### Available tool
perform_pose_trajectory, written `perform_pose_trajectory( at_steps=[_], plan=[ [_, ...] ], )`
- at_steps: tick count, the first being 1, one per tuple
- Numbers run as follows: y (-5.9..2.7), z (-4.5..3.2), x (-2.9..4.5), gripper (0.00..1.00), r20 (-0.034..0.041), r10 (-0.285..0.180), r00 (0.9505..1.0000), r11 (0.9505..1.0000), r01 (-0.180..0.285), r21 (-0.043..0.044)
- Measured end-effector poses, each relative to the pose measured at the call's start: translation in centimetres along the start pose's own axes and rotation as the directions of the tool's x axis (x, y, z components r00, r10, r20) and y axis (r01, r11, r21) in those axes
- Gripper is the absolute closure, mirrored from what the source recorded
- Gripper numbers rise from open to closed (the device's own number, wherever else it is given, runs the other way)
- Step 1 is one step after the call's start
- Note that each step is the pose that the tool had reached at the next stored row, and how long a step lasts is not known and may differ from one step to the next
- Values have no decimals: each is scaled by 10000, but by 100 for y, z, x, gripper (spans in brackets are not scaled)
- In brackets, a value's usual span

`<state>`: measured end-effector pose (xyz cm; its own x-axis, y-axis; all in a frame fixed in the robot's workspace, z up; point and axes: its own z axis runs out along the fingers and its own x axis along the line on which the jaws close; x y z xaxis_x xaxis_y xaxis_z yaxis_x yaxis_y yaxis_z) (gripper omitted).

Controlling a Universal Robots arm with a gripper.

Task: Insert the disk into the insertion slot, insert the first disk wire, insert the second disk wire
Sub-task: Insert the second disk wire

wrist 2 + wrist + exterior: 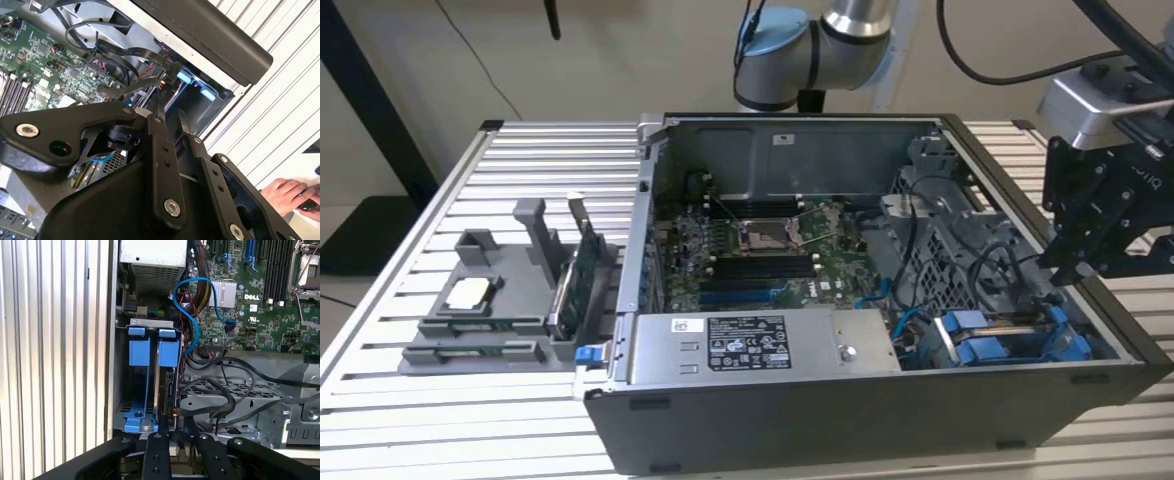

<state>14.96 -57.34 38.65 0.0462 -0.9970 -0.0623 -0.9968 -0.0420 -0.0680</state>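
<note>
On the slatted worktop (400,400) lies an open computer case (854,420), its power supply (761,345) along the near wall. In the near corner on the exterior view's right is the drive bay (150,322), which holds two blue carriers side by side. The disk (169,347) stands on edge in the slot nearer the motherboard (761,250), pushed down into the bay. The other carrier (139,347) sits just beside it, next to the case wall. A blue cable (192,315) loops up beside the disk towards the board, and black cables (235,400) lie loose over the metal cage next to the bay. The end effector (1063,272) hangs above the case's right wall, over the bay and clear of the disk. It is drawn narrow, its tips close together with nothing visible between them in either wrist view. To the exterior view's left of the case, a grey tray (467,330) carries upright cards (574,280). At the far edge, behind the case, rises the arm (821,40).
</note>
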Motion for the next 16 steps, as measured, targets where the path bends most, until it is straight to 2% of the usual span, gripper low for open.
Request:
perform_pose_trajectory(
  at_steps=[16],
  plan=[
    [-52, -45, -2, 73, 2, 3, 10000, 10000, -3, -52]
  ],
)
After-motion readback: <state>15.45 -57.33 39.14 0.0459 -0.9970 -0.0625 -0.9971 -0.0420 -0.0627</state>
